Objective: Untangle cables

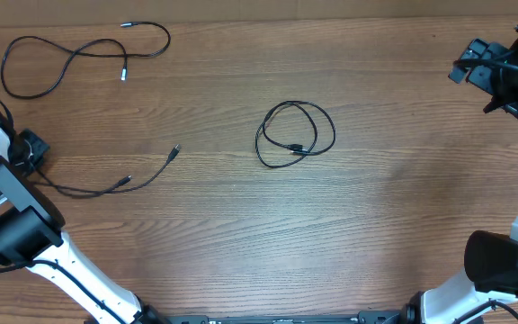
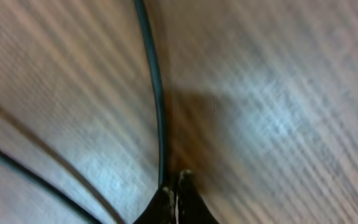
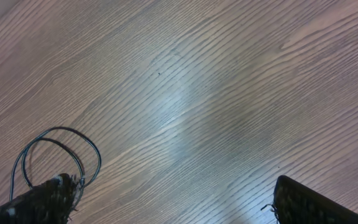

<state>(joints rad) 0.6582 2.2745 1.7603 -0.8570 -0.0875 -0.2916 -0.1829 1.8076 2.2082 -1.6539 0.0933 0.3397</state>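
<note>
Three thin black cables lie on the wooden table. One is spread in loose curves (image 1: pixel 77 52) at the far left. A second is a small coil (image 1: pixel 295 131) in the middle, and it also shows as the coil (image 3: pixel 58 152) behind my right gripper's left finger. The third, a strand (image 1: pixel 106 187), runs from my left gripper (image 1: pixel 32 157) out to two plug tips. In the left wrist view my left gripper (image 2: pixel 178 186) is shut low over the table with this strand (image 2: pixel 157 93) leading straight into its tips. My right gripper (image 1: pixel 477 72) (image 3: pixel 179 205) is wide open, far right, holding nothing.
The thicker black wiring of the arms runs beside the left arm (image 1: pixel 7 225). The right arm's base (image 1: pixel 502 261) stands at the lower right. A second stretch of cable (image 2: pixel 30 174) crosses the left wrist view's lower left corner.
</note>
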